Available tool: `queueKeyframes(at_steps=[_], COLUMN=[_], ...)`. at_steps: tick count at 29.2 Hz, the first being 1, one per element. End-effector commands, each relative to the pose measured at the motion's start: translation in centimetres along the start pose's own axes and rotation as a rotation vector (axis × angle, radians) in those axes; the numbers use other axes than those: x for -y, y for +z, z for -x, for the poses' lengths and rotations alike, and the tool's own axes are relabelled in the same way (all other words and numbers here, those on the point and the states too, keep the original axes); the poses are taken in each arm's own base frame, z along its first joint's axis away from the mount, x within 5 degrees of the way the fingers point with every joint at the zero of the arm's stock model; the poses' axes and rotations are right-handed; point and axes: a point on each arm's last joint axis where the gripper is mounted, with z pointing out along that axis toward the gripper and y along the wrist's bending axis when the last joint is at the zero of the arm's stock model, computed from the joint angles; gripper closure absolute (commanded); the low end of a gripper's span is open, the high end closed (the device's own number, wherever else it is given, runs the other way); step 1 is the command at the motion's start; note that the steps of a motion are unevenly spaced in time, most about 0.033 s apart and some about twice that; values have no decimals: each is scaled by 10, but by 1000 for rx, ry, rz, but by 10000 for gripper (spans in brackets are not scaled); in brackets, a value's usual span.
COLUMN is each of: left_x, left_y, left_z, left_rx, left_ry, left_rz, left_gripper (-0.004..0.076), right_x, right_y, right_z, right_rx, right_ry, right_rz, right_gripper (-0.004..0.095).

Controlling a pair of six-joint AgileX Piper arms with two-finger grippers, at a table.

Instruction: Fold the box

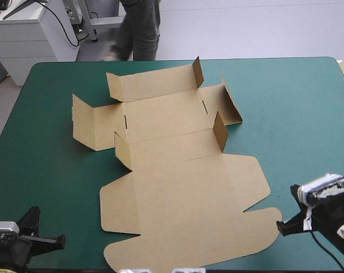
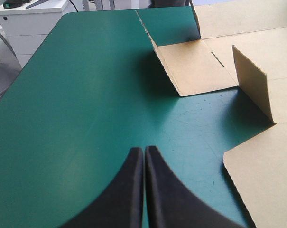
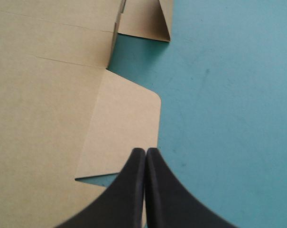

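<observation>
Left gripper (image 2: 144,152) nearest, by table's near left corner: black fingers pressed together, nothing between them, over bare teal-green cover (image 1: 291,102). Right gripper (image 3: 145,152) at near right: fingers likewise clenched and empty, tip at edge of rounded side flap of box (image 1: 177,193); contact unclear. Brown board lies mid-table: large lid panel flat toward near edge; farther on, tray part with long walls and end flaps partly raised, untucked.

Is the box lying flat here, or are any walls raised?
Mostly flat: the box lies spread on the teal-green cover, lid panel flat; walls and flaps at its far end stand partly up, none tucked.
</observation>
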Motion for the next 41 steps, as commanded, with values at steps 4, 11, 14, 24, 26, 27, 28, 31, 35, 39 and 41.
queueKeyframes(at_steps=[4,11,14,24,26,27,28,31,35,39,41], left_x=[0,0,0,0,0,0,0,0,0,0,0], left_y=[-3,-3,-3,-3,-3,-3,-3,-3,-3,-3,-3], left_z=[14,14,14,14,14,14,14,14,14,14,14], left_rx=[85,85,85,85,85,85,85,85,85,85,85], left_ry=[-8,-8,-5,-5,-5,-5,-5,-5,-5,-5,-5], left_rz=[-4,-4,-4,-4,-4,-4,-4,-4,-4,-4,-4], left_gripper=[731,731,731,731,731,731,731,731,731,731,731], right_x=[17,30,33,7,1,-2,-3,-6,-6,-5,-4], right_y=[34,80,102,170,187,196,204,223,240,250,256], right_z=[65,90,99,136,139,140,140,141,147,157,164], right_rx=[72,55,33,-66,-121,-157,-195,-278,-319,-330,-319], right_ry=[-76,-47,9,-119,-121,-118,-127,-131,-121,-65,-67], right_rz=[75,132,191,335,329,317,305,287,300,286,286], right_gripper=[921,921,921,921,921,921,921,906,743,454,327])
